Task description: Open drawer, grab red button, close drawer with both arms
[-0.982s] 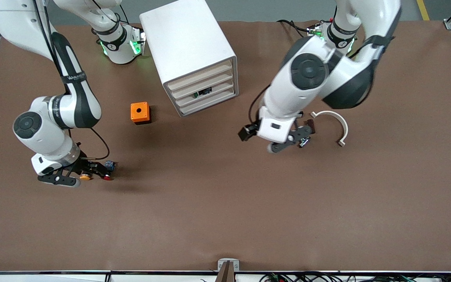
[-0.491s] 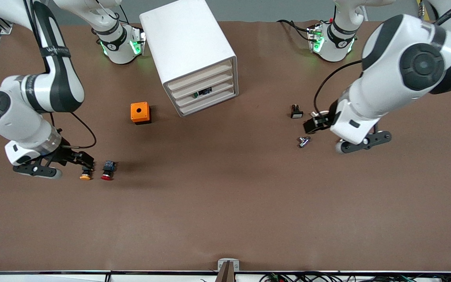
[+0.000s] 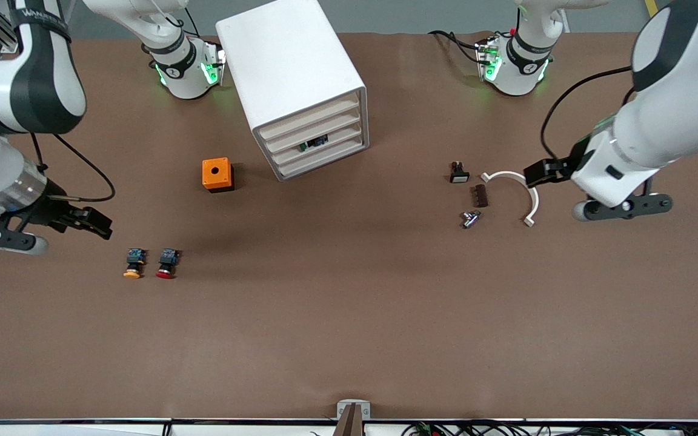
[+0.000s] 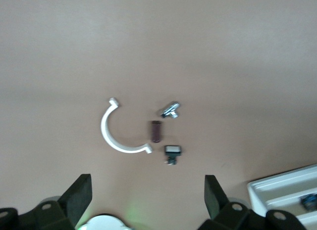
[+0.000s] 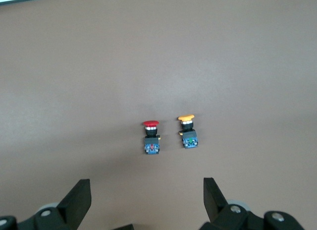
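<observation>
From the front I've got both arms up and out wide. The right gripper [image 3: 22,233] hangs over bare table at the right arm's end, fingers spread, holding nothing. The left gripper [image 3: 621,206] hangs over the left arm's end, just beside the white clip [image 3: 521,188], and I can't judge its fingers from here. The left wrist view settles it: both fingers [image 4: 79,195] stand wide apart, nothing between them, and below them lie the clip, a brown piece [image 4: 156,131], a silver part [image 4: 170,109] and a small black switch [image 4: 172,151].

The button [image 3: 166,264] lies on its side on the table, red cap toward the front camera, just beside the yellow button [image 3: 134,264], apart from it. The right wrist view shows both buttons sharply, blue ends and all; the front view only gives me specks.

The cabinet [image 3: 291,72] sits near the bases, the cube [image 3: 216,174] beside it. One drawer [image 3: 315,144] shows something dark in it; the left wrist view catches that corner too.
</observation>
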Tool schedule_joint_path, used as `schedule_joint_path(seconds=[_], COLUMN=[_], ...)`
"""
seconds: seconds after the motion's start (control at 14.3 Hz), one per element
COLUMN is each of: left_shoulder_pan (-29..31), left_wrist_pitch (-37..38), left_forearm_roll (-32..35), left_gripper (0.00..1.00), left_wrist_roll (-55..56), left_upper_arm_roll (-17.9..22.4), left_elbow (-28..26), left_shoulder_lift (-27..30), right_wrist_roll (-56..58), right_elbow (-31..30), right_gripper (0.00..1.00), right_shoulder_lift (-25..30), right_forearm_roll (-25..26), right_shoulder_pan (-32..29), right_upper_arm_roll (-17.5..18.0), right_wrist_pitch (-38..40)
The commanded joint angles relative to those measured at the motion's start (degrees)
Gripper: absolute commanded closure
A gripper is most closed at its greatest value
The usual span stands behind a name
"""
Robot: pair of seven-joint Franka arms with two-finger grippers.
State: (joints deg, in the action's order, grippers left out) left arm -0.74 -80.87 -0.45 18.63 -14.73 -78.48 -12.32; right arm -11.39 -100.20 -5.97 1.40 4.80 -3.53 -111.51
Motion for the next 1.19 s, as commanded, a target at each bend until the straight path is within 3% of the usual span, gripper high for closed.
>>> schedule_joint_path(seconds=[0.0,0.28,0.56,1.12], left_shoulder_pan=[-0.2,-0.4,-0.1,0.1], left_wrist_pitch=[0.4,-0.5,-7.3,-7.6], left_forearm_roll=[-0.1,0.0,0.1,0.2], left_gripper=[0.00,0.00,0.00,0.00], left_wrist_roll=[-7.0,-15.8,-18.2,-18.2], left_upper_arm_roll=[3.7,9.9,11.8,11.6], left_elbow=[-7.3,-15.7,-24.2,-22.2], left_shoulder_lift=[6.8,14.7,21.3,21.2], right_wrist_roll=[0.8,0.8,0.8,0.8], right_elbow=[3.9,9.4,9.9,10.5], right_gripper=[0.00,0.00,0.00,0.00], right_shoulder_lift=[1.4,1.9,3.9,5.6], right_forearm_roll=[0.1,-0.1,0.0,0.0], right_shoulder_pan=[-1.2,-1.2,-1.2,-1.2], right_upper_arm_roll=[0.8,0.9,0.8,0.8], right_wrist_pitch=[6.4,14.5,15.1,16.7])
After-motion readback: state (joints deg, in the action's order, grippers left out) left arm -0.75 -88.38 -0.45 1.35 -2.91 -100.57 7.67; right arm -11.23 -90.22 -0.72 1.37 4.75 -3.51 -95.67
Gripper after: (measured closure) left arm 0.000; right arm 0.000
